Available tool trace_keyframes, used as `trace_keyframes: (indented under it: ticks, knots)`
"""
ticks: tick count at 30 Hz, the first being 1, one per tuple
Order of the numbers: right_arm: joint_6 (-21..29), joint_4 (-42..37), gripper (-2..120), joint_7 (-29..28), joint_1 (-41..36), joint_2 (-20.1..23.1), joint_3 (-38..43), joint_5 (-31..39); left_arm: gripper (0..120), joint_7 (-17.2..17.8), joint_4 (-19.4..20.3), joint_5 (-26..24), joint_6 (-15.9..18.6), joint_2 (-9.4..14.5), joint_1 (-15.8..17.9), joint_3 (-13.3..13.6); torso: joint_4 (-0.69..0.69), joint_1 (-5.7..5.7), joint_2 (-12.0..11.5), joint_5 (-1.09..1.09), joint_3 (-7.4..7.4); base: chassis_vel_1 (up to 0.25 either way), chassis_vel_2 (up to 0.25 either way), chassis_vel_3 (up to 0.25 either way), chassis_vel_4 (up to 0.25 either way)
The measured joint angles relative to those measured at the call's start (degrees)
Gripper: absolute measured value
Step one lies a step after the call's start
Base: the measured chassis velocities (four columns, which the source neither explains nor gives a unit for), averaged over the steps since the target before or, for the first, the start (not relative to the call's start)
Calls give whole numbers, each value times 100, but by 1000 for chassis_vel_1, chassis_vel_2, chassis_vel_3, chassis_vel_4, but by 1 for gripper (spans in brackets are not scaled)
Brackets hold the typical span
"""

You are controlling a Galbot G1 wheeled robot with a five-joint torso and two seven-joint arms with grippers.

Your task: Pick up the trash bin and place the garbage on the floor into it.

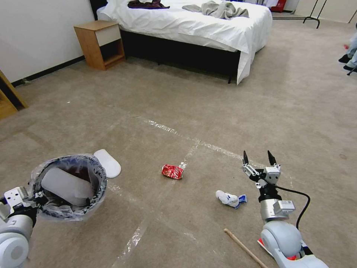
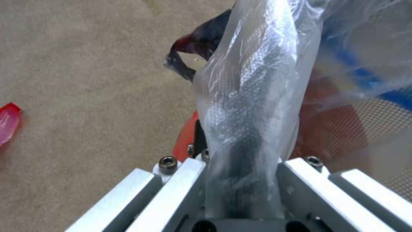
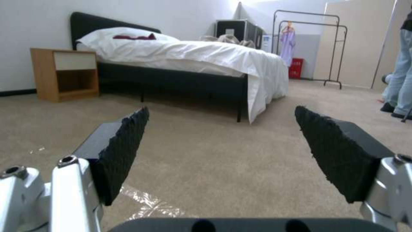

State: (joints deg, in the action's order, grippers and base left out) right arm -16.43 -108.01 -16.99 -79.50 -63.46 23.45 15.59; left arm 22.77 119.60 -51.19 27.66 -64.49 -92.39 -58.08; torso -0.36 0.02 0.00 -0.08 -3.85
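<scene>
The trash bin (image 1: 68, 186), a mesh basket with a clear blue-printed liner, hangs low at my left with a white slipper inside. My left gripper (image 1: 38, 200) is shut on its rim; in the left wrist view the liner (image 2: 253, 96) wraps the fingers over the mesh wall (image 2: 339, 129). Garbage lies on the floor: a white slipper (image 1: 108, 162) beside the bin, a crushed red can (image 1: 172, 171), a white tissue wad with blue (image 1: 230, 199), and a red wrapper (image 2: 8, 122). My right gripper (image 1: 258, 159) is open and empty just right of the tissue, its pads (image 3: 124, 154) spread over carpet.
A wooden stick (image 1: 243, 247) lies by my right arm. Clear tape strips (image 1: 193, 143) cross the beige carpet. A bed (image 1: 208, 26) and a nightstand (image 1: 100, 44) stand at the back, with a clothes rack (image 3: 307, 48) beyond. A person's legs (image 3: 401, 83) are at the far right.
</scene>
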Motion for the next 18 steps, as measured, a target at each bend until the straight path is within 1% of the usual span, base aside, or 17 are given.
trace_keyframes:
  ticks: [8,11,18]
  knots:
    - [28,40,89,1,47,-62,-30,-81,1,-10,-45,-11,-36,17,2,-39,0,0,0,0,0,0,0,0,0]
    - [30,85,87,26,89,-84,-66,-90,1,-12,-53,-17,-38,29,14,-40,0,0,0,0,0,0,0,0,0]
    - [46,128,87,29,143,-122,-122,-121,1,-13,-73,-27,-48,51,18,-40,1,0,0,0,0,0,0,0,0]
